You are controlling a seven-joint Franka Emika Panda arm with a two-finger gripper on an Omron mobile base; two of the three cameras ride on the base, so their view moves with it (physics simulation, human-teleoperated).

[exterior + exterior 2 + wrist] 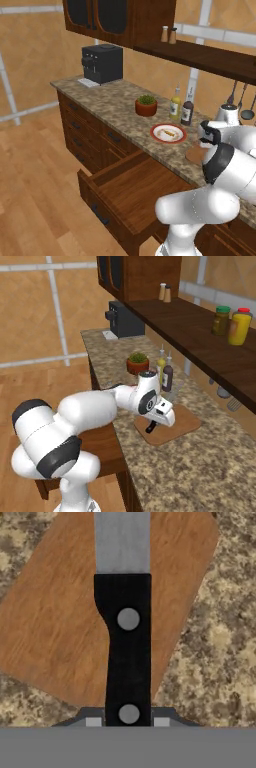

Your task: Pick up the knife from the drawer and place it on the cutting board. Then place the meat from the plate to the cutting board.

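Knife [123,637]: black riveted handle, grey blade, clamped in fingers [93,722] over cutting board [55,632].

Left base view: camera behind and left of the white arm, looking forward and down along the speckled granite desk [107,102] and the open brown wooden drawer [135,192]. Right base view: behind and right, looking down the same desk; both share the reddish-brown rectangular wooden cutting board [172,426]. Hand view: very close, facing down onto the board and the black-handled knife [125,642].
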